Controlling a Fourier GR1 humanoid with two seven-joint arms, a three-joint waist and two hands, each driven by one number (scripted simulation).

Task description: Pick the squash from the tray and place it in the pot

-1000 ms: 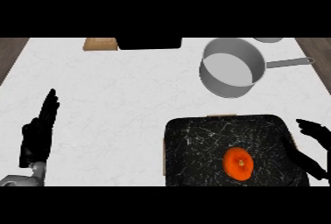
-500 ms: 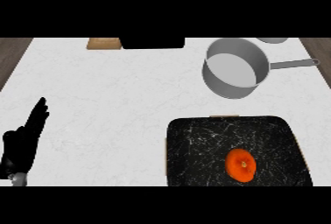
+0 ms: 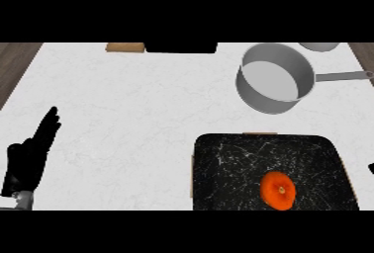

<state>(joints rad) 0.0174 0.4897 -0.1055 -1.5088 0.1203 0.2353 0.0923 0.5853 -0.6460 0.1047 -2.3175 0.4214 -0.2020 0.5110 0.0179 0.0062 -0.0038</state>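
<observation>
1. One view shows it all, looking down from the head at a white counter point(image 3: 139, 104).
2. The squash point(image 3: 278, 190) is round and orange. It lies in the black tray point(image 3: 241, 163), in the lower middle part of it, near the bottom edge of the view.
3. The tray sits on the counter at the lower right. It is dark with thin white scratchy lines on it.
4. The pot point(image 3: 274, 79) is grey and stands on the counter above the tray, well apart from the squash. Its long handle sticks out to the right. You can see inside it, and nothing is in there.
5. The left robot hand point(image 3: 29, 158) is black and shows at the lower left edge. Its fingers are straight and point up, close side by side. It holds nothing and is far from the tray.
6. The right robot hand point(image 3: 371, 168) shows only as a tiny dark bit at the right edge, beside the tray. I cannot tell how its fingers are.
7. Another grey round thing point(image 3: 319, 46) peeks in at the top, above the pot's handle.
8. A small brown block point(image 3: 125, 47) and a black box point(image 3: 181, 47) sit at the far edge of the counter.
</observation>
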